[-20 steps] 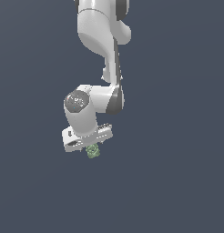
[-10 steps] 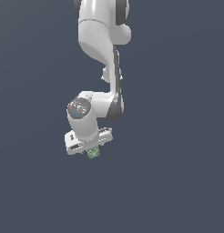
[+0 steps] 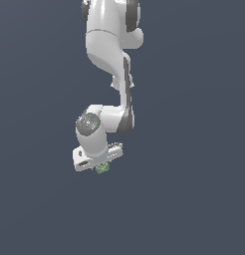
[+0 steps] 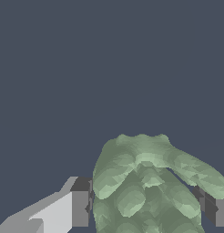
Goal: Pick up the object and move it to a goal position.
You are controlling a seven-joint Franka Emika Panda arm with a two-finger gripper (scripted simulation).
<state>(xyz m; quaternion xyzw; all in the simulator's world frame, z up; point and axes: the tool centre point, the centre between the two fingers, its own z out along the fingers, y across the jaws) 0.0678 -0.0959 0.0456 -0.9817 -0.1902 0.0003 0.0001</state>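
Two pale-grey, dark-padded fingers (image 4: 79, 208) of the white parallel gripper (image 3: 101, 168) were clamped on the small, lumpy, mottled pale-green object (image 3: 102, 169), one pressing each side of it, as the wrist view showed at close range. That same view had the green lump (image 4: 150, 186) filling the space between the pads, its knobbly surface bulging out beyond them, with the second finger (image 4: 214, 207) only partly in frame. Seen from the exterior camera, the object sat directly under the flat white gripper body (image 3: 97, 157), just its lower part peeking out below, and it still rested on the surface. Above the gripper, the rounded white wrist housing (image 3: 92, 127) carried a dark grey circular cap (image 3: 88, 123) with small coloured marks, facing the exterior view's left. From there the white jointed arm (image 3: 112, 55) with dark grey joint seams rose steeply to the top edge of the picture, where its upper segments were cut off. Behind everything lay a plain dark blue-grey backdrop (image 3: 194, 149), uniform in both views
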